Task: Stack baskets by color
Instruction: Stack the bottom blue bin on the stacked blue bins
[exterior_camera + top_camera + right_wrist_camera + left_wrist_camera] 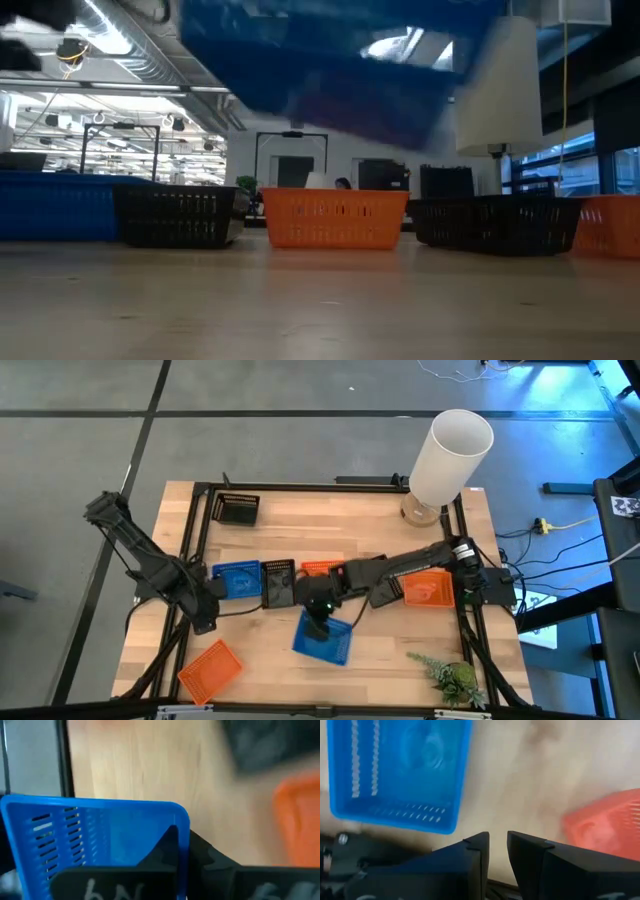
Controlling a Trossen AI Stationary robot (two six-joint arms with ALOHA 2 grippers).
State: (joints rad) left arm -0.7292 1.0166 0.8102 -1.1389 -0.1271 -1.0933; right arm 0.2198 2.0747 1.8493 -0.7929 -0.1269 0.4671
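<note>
My right gripper [318,612] is shut on a blue basket [322,640] above the table's near middle; the low view shows that basket [330,60] as a blue blur high over the wood. My left gripper [205,616] points down over bare wood with a narrow gap between its fingers and nothing in it. It hangs between a second blue basket [395,770] and an orange basket [610,825]. Both rest on their bottoms. My right gripper holds the blue basket by its far wall [182,837], near a corner. One finger [167,850] is inside the basket and the other [212,857] outside. The fingers slant down from the table's right and far side. The basket hangs tilted, clear of the table.
A black basket [278,582] and an orange one [320,567] stand in a row beside the second blue basket [236,580]. Another orange basket [428,588] lies under my right arm, a black one [237,509] far left. White cylinder [447,455] far right, plant [450,678] near right.
</note>
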